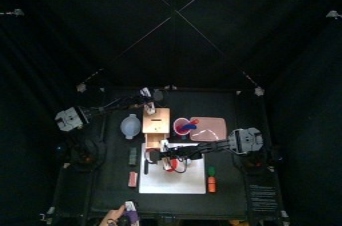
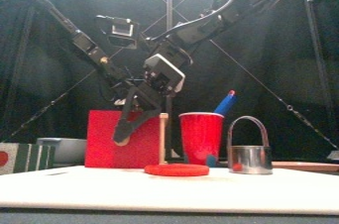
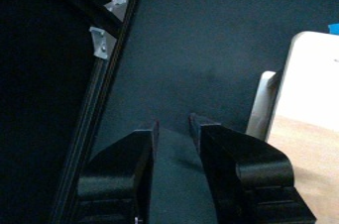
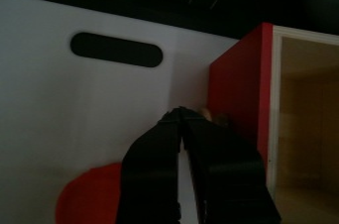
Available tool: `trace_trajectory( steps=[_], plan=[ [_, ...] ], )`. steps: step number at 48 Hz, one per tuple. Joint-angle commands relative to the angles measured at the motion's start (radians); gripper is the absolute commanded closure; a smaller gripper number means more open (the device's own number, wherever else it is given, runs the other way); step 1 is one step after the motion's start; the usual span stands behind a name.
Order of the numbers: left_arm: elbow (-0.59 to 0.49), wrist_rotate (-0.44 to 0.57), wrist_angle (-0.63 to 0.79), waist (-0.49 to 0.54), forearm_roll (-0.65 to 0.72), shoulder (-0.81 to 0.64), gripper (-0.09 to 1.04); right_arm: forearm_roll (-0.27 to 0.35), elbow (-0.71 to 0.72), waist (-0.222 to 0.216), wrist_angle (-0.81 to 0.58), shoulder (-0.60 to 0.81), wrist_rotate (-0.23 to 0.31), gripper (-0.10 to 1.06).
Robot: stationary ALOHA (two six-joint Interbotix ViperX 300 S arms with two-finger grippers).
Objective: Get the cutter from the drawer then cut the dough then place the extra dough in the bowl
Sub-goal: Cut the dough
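The cutter (image 2: 248, 149) stands upright on the white board (image 2: 93, 190), just right of the flat red dough (image 2: 176, 169), in front of the red cup (image 2: 201, 137). The right gripper (image 4: 181, 119) hangs above the board near the box's red drawer front (image 2: 103, 137); its jaws look pressed together with nothing between them, though the view is dim. The left gripper (image 3: 173, 129) hovers over bare table behind the box, its jaws mostly open and empty.
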Motion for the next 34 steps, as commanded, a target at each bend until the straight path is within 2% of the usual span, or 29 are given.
trace_trajectory(
  steps=[1, 12, 18, 26, 34],
  plan=[
    [-0.014, -0.002, -0.009, 0.002, 0.003, -0.012, 0.22, -0.018, -0.026, -0.052, -0.005, -0.023, -0.002, 0.63],
    [-0.012, -0.002, -0.032, 0.002, 0.005, -0.006, 0.22, -0.049, -0.032, -0.121, -0.009, -0.008, -0.002, 0.63],
    [-0.009, -0.003, -0.034, 0.002, 0.003, -0.003, 0.22, -0.055, -0.044, -0.143, -0.014, 0.000, -0.002, 0.63],
    [-0.005, -0.003, -0.044, -0.002, 0.002, -0.003, 0.22, -0.066, -0.067, -0.152, -0.015, 0.005, -0.005, 0.63],
    [-0.003, -0.003, -0.044, -0.005, -0.006, -0.003, 0.22, -0.106, -0.071, -0.163, -0.009, 0.006, -0.003, 0.63]
  ],
)
